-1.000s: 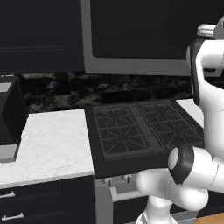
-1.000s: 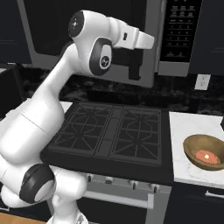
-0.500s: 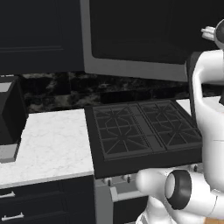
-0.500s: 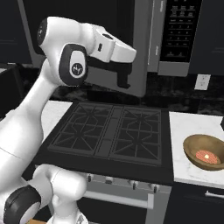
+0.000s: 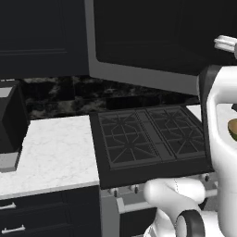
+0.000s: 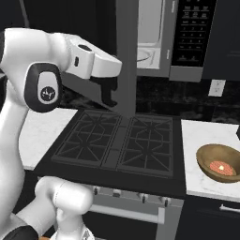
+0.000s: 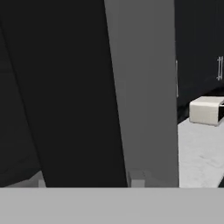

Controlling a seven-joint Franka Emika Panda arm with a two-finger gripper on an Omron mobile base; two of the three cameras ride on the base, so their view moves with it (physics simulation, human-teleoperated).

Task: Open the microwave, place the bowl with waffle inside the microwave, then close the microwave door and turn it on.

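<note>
While the door swings out, left base view: microwave door (image 5: 139,41) now slopes lower toward the right than half a second ago, dark glass facing the camera, grey frame along its bottom edge above the stovetop (image 5: 150,139). White arm has shifted right, upper link at the right edge. Black boxy appliance (image 5: 10,122) sits on the marble surface (image 5: 55,152) at left. A sliver of the bowl (image 5: 233,129) peeks past the arm at right.

Right base view: door is edge-on now, open wider than before, and the microwave (image 6: 173,42) cavity shows with its turntable plate (image 6: 145,55). Arm moved further left; fingers (image 6: 108,93) point forward at the door, around its dark handle; contact with the door cannot be told. Tan bowl (image 6: 219,161) with waffle (image 6: 222,167) sits on the right surface, well apart from the fingers.

Hand view: door's dark glass and grey frame up close; a white box on a pale surface beyond, right.
</note>
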